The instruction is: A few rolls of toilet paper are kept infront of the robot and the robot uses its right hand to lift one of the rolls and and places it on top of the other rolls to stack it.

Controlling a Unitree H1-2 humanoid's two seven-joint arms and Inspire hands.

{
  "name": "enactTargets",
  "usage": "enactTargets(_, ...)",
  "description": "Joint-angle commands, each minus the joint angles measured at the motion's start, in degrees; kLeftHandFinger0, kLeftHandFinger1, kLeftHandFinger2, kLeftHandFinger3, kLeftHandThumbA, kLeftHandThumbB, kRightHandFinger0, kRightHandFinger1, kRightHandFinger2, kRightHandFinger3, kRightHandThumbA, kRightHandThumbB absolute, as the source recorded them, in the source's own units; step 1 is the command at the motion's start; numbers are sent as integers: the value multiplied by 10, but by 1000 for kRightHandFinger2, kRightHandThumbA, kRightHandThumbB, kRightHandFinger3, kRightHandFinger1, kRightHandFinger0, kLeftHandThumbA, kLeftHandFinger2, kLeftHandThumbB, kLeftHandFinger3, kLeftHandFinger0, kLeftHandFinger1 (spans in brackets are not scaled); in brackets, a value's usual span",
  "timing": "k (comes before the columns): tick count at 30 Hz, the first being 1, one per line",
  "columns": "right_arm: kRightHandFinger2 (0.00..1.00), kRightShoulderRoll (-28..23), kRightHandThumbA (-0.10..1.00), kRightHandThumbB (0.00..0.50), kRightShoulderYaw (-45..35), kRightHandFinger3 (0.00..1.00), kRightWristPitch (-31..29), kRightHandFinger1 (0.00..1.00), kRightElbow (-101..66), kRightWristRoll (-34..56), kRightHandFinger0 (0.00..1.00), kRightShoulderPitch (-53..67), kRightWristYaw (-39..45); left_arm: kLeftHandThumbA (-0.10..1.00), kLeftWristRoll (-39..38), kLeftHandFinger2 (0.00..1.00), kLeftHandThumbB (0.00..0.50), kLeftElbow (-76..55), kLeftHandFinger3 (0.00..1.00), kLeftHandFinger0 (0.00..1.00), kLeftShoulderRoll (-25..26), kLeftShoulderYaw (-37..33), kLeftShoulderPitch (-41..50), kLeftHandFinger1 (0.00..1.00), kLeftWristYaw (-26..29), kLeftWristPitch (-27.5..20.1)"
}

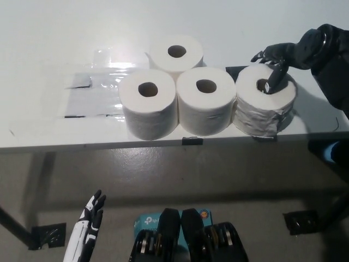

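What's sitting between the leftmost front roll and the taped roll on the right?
One white toilet roll, touching both the leftmost roll and the taped roll, seen in the head view.

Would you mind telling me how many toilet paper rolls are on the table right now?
4. Back roll behind the front row; front-left roll; front-middle roll; rightmost roll, partly grey-wrapped, with the right hand at its core. None appear hidden.

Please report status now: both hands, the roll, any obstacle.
Right hand on rightmost roll, one finger in its core, not lifted. Left hand open, low, idle. Nothing blocking.
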Motion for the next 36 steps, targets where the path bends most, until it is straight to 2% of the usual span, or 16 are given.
enactTargets(1,1000,11,818,317,13,1000,-26,1000,29,-26,1000,-66,-28,1000,3,1000,285,-16,1000,1000,6,1,1,1000,12,-23)
enactTargets(4,1000,13,676,293,28,1000,-43,1000,56,-38,1000,-73,-42,1000,3,1000,274,-14,1000,1000,7,3,0,1000,14,-28)
enactTargets(7,926,17,644,327,41,952,-41,800,77,-48,667,-74,-55,1000,2,1000,280,-14,1000,1000,8,4,0,1000,13,-30)
enactTargets(10,539,15,562,319,60,722,-62,350,86,-67,142,-55,-98,1000,2,1000,272,-13,1000,1000,10,5,0,1000,14,-34)
enactTargets(15,31,16,767,168,75,549,-80,0,94,-72,0,-27,-137,1000,-9,1000,274,-14,1000,1000,10,10,0,1000,11,-34)
enactTargets(16,277,15,778,115,67,605,-86,258,97,-63,108,-23,-136,1000,-8,1000,269,-12,1000,1000,11,10,-1,1000,12,-37)
enactTargets(17,730,12,827,77,60,935,-93,702,100,-56,485,-16,-132,1000,-9,1000,269,-11,1000,1000,12,11,-2,1000,12,-39)
enactTargets(18,877,11,866,90,59,1000,-95,873,102,-54,728,-15,-131,1000,-10,1000,270,-11,1000,1000,12,12,-3,1000,12,-39)
enactTargets(19,516,10,807,80,49,833,-95,463,105,-46,315,-8,-138,1000,-15,1000,272,-11,1000,1000,13,13,-4,1000,10,-38)
enactTargets(21,411,8,845,75,46,859,-106,288,109,-47,108,5,-152,1000,-17,1000,267,-6,1000,1000,14,14,-8,1000,10,-44)
enactTargets(22,292,7,850,65,39,595,-111,125,111,-42,4,10,-151,1000,-16,1000,266,-7,1000,1000,15,14,-9,1000,10,-42)
enactTargets(23,322,6,852,62,36,516,-113,162,111,-41,1,13,-151,1000,-17,1000,265,-7,1000,1000,15,14,-9,1000,10,-43)
enactTargets(24,657,5,853,63,31,627,-116,489,113,-39,218,15,-154,1000,-19,1000,262,-5,1000,1000,15,15,-13,1000,11,-44)
enactTargets(26,712,3,849,71,23,578,-125,607,115,-36,369,19,-161,1000,-19,1000,260,-6,1000,1000,15,15,-16,1000,11,-44)
enactTargets(31,606,-5,769,84,-47,217,-117,291,117,12,3,36,-164,1000,-17,1000,265,-9,1000,1000,18,18,-17,1000,12,-35)
enactTargets(36,461,-17,699,77,-149,177,-105,65,119,81,0,60,-168,1000,-19,1000,244,-10,1000,1000,21,20,-18,1000,9,-40)
